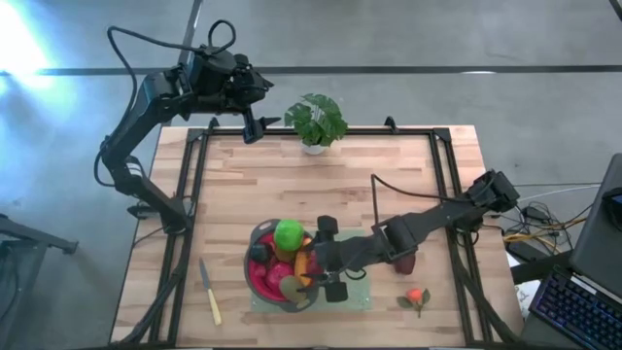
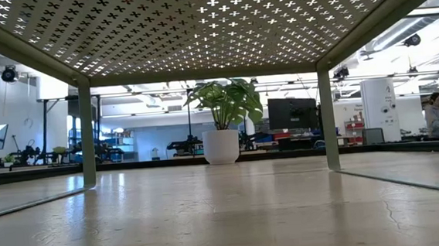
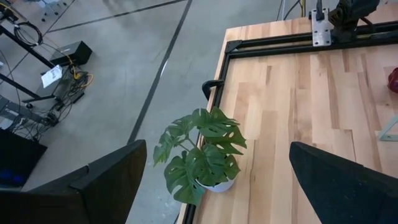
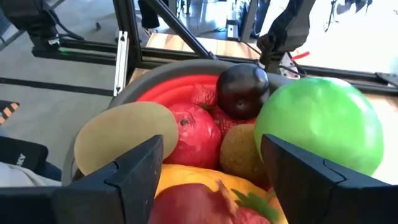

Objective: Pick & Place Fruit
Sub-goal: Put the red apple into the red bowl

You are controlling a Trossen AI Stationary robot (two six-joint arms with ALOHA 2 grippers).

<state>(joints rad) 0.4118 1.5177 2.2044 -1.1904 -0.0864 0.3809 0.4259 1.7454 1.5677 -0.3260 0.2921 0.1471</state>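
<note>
A red bowl with a grey rim (image 1: 260,282) stands on a pale green metal stand near the table's near edge and holds a pile of toy fruit. In the right wrist view I see the green ball (image 4: 317,121), a dark plum-like piece (image 4: 242,90), the red apple (image 4: 193,134), a brown kiwi (image 4: 239,155) and an orange piece (image 4: 205,180). My right gripper (image 1: 313,262) hangs open just over the pile, its fingers on either side of the fruit (image 4: 211,180). A dark-red lump (image 1: 403,261) and a small red and orange piece (image 1: 416,297) lie on the table to the bowl's right. My left gripper (image 1: 255,124) waits open, raised at the far edge.
A potted plant (image 1: 316,122) stands at the middle of the far edge, close to the left gripper. A pale-handled knife (image 1: 210,292) lies left of the bowl. A black frame (image 1: 194,175) runs along the table's sides. Bare wood lies between plant and bowl.
</note>
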